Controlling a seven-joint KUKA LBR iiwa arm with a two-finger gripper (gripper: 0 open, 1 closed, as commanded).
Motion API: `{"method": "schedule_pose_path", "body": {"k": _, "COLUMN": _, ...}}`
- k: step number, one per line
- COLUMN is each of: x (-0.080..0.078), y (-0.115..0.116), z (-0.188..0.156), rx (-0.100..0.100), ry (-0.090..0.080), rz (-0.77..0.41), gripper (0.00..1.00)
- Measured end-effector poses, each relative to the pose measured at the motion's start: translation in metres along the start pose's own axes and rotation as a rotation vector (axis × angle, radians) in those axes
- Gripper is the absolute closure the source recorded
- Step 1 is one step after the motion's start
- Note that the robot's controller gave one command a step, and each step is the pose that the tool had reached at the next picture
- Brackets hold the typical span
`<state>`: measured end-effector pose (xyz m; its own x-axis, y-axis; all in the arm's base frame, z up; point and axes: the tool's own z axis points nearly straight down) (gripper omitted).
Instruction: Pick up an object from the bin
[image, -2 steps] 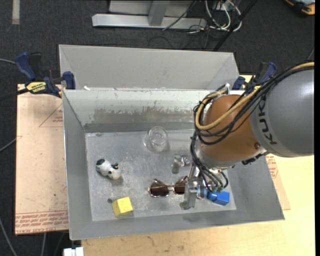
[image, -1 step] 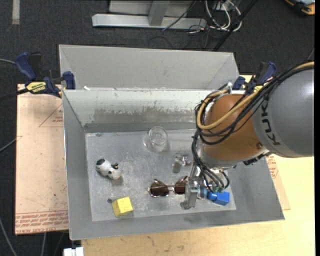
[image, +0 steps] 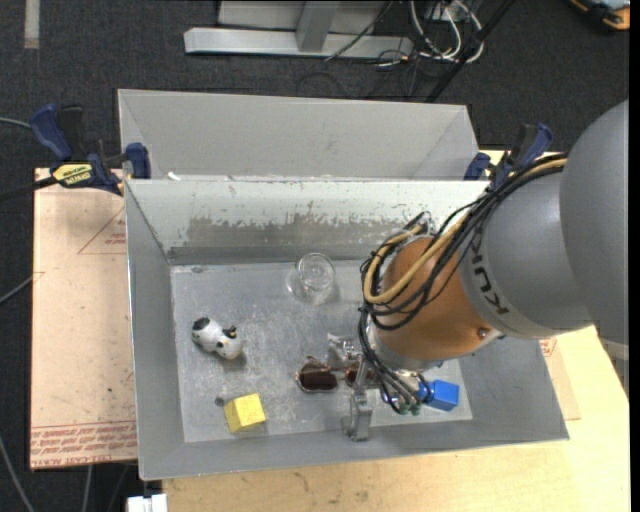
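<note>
Tool is hanging low at the near side of the bin, close to the front wall and a little right of centre. How far it is open: cannot tell, since the wrist is hiding most of it. Nothing is showing as held.

Near row, left to right:
- yellow block is lying on the floor well to the tool's left, apart from everything else.
- blue block is lying just right of the tool, partly tucked under the wrist cables.

One step farther back: dark brown object, small, rounded and glossy, is lying just beside the tool on its left. It is the nearest thing to the tool. Whether the two are touching: cannot tell.

Mid-floor, left: white-and-black toy, a small animal shape, is lying on its side, well apart from the tool.

Farther back, near the centre: clear cup is standing close to the foot of the back wall, just left of the orange cover.

Grey arm is reaching in from the right, passing over the bin's right wall and covering the right part of the floor.
</note>
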<state>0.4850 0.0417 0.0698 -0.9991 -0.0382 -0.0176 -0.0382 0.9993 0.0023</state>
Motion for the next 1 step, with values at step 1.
{"method": "schedule_pose_path", "body": {"k": 1, "x": 0.0045, "y": 0.0088, "z": -0.0018, "rx": 0.001, "ry": 0.012, "rz": 0.151, "gripper": 1.00}}
